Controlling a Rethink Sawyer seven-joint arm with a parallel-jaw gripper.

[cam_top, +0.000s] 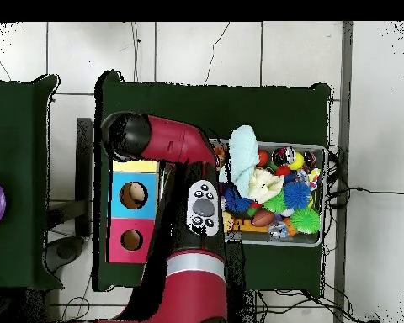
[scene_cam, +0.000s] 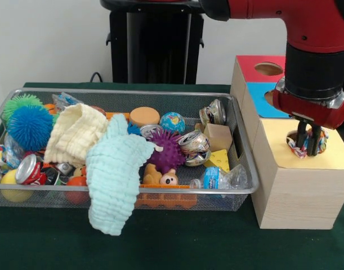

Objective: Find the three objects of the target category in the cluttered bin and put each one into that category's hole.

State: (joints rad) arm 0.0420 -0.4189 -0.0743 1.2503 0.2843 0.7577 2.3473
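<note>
Arm (scene_cam: 307, 34): glossy red shell with a black cylindrical wrist section, silver ring and red collar beneath it. Gripper (scene_cam: 308, 143): dark, narrow fingers were noted below the collar. A grey oval button panel (cam_top: 204, 206) was seen on the arm's upper face.

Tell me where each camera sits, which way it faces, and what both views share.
Front view: sits across the table facing the robot, looking at the wire mesh bin of clutter and the wooden box with coloured hole panels; the red and black arm and its gripper, holding something crinkled over the yellow panel's hole, show.
Overhead view: sits above the table looking straight down; the arm covers the box's yellow end.
Shared: the bin, the box, the pale mint knitted cloth draped over the bin's rim, and the arm.
</note>
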